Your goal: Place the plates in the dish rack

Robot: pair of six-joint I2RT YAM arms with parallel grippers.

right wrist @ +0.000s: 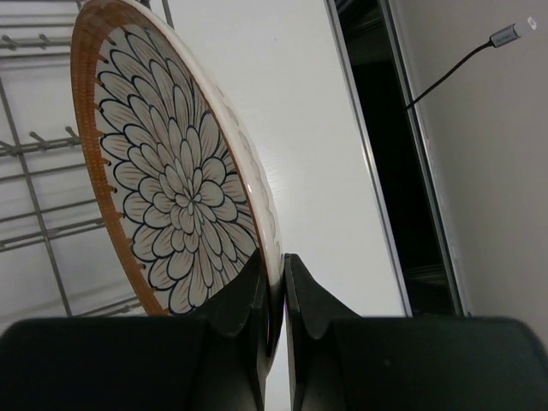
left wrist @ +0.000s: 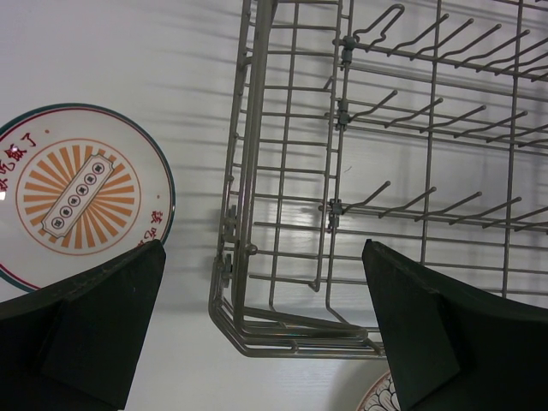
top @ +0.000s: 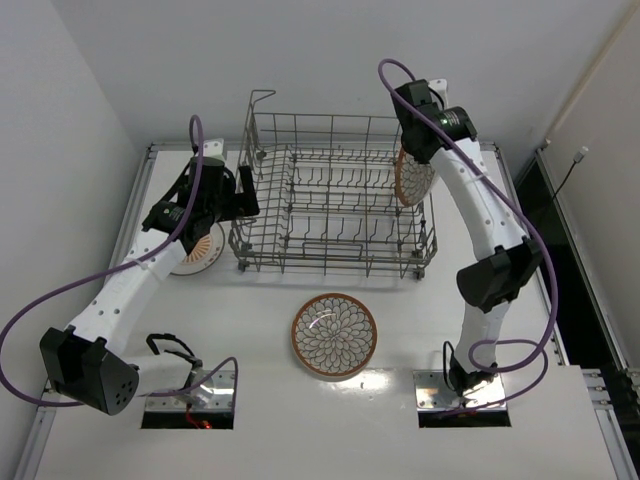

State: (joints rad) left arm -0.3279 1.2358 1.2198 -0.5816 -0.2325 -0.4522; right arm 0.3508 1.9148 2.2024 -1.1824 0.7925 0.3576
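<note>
A sunburst plate (left wrist: 77, 193) lies flat on the table (top: 450, 330) just left of the dish rack (top: 335, 268); your left gripper (left wrist: 264, 248) hangs above the rack's left wall, spread wide and empty; a flower plate (top: 334, 336) lies face up in front of the rack; your right gripper (right wrist: 276, 287) is clamped on the rim of another flower plate (right wrist: 180, 188), held on edge at the rack's right end.
</note>
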